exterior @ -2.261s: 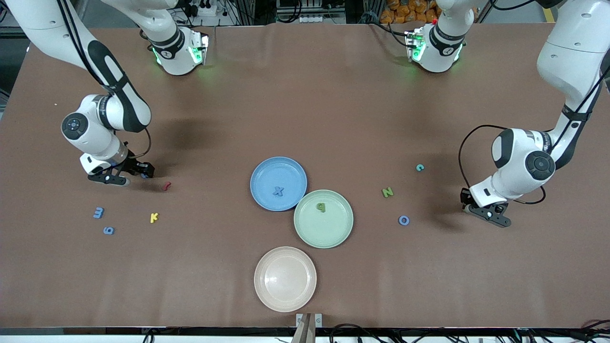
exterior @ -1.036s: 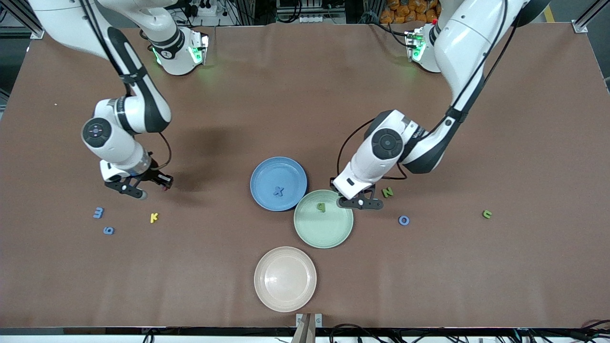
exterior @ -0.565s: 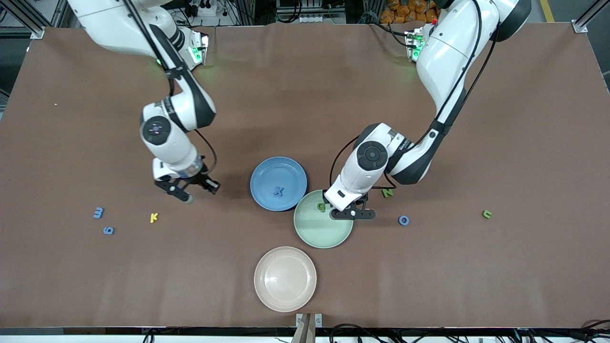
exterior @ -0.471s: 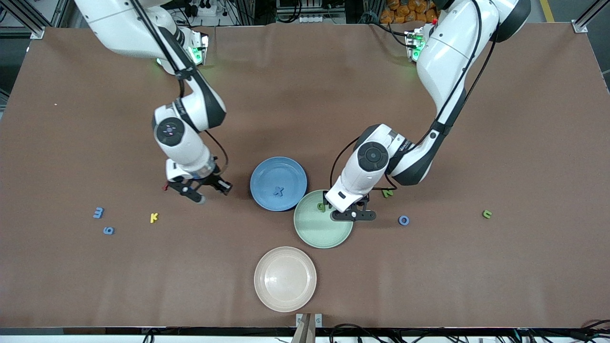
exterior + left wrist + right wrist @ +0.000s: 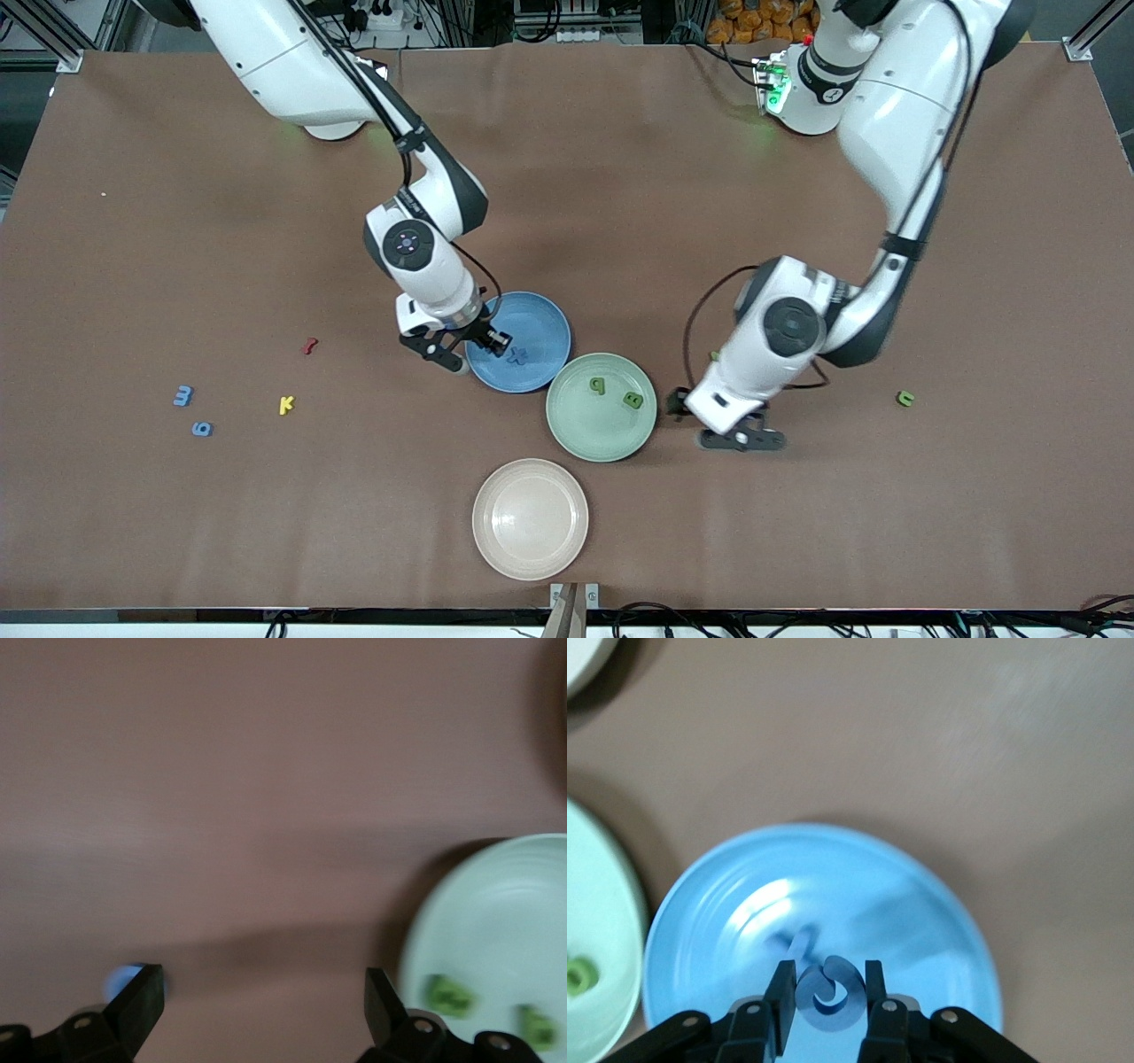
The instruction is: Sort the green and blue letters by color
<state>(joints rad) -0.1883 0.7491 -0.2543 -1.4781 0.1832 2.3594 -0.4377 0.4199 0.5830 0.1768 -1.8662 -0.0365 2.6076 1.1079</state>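
From the front, the right gripper (image 5: pixel 462 346) hangs over the edge of the blue plate (image 5: pixel 540 310), where a blue X (image 5: pixel 518 356) lies. The left gripper (image 5: pixel 731 430) is over bare table beside the green plate (image 5: pixel 602 439), which holds two green letters (image 5: pixel 615 392).

Left wrist view: fingers (image 5: pixel 137 1005) spread wide, nothing between them, green plate's rim (image 5: pixel 416 930) alongside.

Right wrist view: jaws pinched narrow on a blue curled letter (image 5: pixel 828 992) above the blue plate (image 5: pixel 921 904).
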